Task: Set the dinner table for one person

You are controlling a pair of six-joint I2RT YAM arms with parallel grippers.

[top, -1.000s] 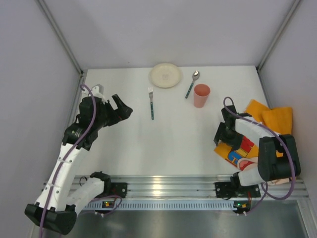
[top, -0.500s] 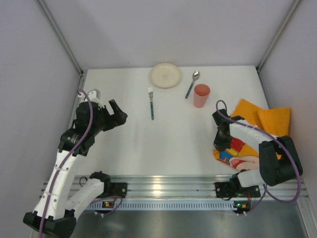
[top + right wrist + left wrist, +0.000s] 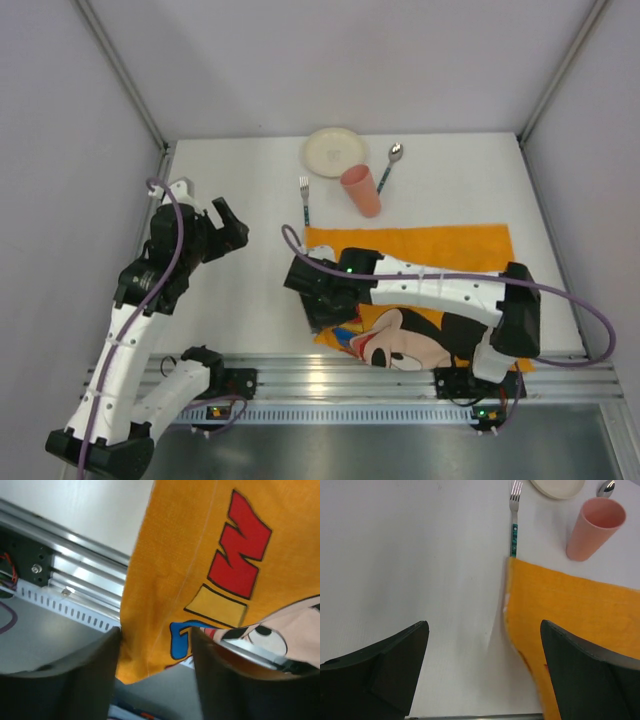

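Progress looks early: the orange mat (image 3: pixel 440 250) lies spread open on the white table (image 3: pixel 255 300), which runs under everything from the rail to the back wall, but nothing has been set on the mat yet. Its near edge seems to hang past the table edge over the rail, so it likely needs squaring up. The plate (image 3: pixel 335 151), fork (image 3: pixel 305 200), cup (image 3: pixel 360 190) and spoon (image 3: pixel 389 167) sit in a cluster at the far side — the cup just beyond the mat's far edge, the fork's handle end meeting the mat's corner. I judge the plate, cutlery and cup all remain to be placed. The right gripper (image 3: pixel 156 640) reaches across to the mat's near left corner; its jaws are about half open and still opening, letting go of the cloth. The left gripper (image 3: pixel 484 630) hovers over bare table left of the mat, jaws wide apart, holding nothing.
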